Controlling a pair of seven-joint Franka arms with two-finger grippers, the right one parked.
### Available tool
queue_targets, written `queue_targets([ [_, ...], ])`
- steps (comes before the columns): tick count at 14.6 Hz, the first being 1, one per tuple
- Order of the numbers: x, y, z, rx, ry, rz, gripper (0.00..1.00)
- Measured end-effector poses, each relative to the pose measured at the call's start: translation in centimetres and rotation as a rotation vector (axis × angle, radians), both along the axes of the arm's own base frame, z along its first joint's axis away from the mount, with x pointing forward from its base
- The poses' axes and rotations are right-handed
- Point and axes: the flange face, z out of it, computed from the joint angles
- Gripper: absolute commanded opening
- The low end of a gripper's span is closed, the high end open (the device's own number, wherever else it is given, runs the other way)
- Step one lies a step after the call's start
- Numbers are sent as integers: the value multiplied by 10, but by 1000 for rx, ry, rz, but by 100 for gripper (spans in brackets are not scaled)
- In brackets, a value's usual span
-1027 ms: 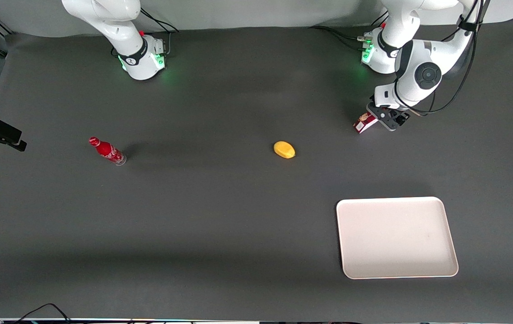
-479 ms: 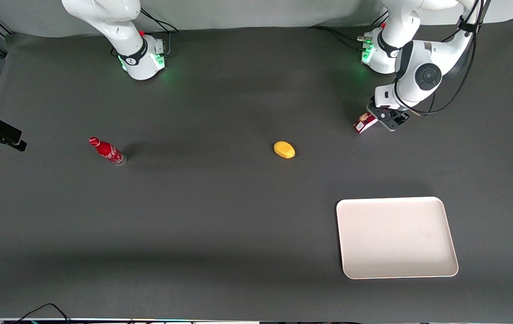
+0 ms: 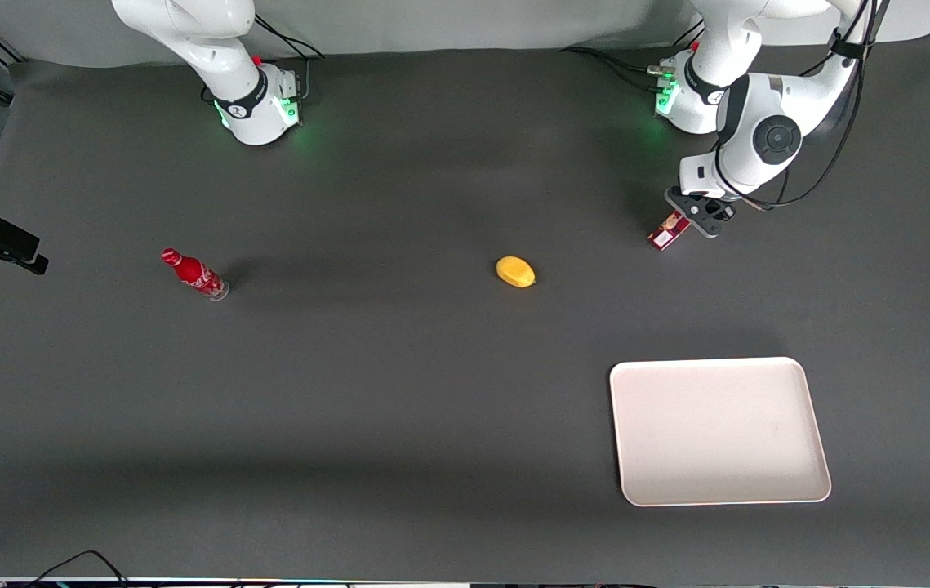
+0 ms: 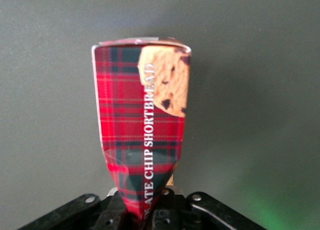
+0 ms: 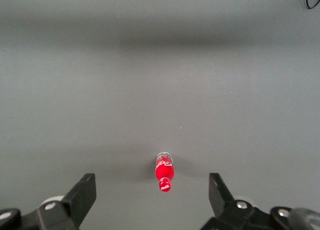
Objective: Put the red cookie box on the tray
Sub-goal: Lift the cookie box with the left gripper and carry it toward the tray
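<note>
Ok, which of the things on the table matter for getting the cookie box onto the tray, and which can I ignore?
Matter:
- red cookie box, pinched at one end in the left arm's tool, near that arm's base
- tray, nearer the front camera than the box

Ignore:
- red soda bottle, toward the parked arm's end
- yellow fruit, mid-table

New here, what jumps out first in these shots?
The gripper, near the working arm's base, has its jaws shut on the red cookie box, crumpling the carton where they pinch it. The big pale tray lies bare, nearer the front camera. A yellow lemon-like fruit sits mid-table, and a red soda bottle stands toward the parked arm's end.
</note>
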Motion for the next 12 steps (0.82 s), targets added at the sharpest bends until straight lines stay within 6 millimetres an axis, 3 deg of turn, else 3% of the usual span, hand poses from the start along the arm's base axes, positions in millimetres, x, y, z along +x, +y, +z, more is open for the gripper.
queue_targets([
  [4,0,1,1,-7,38,29,0],
  [6,11,3,9,-13,56,47,0],
  [9,40,10,35,-27,50,79,0],
  [12,76,19,76,-49,8,116,0],
])
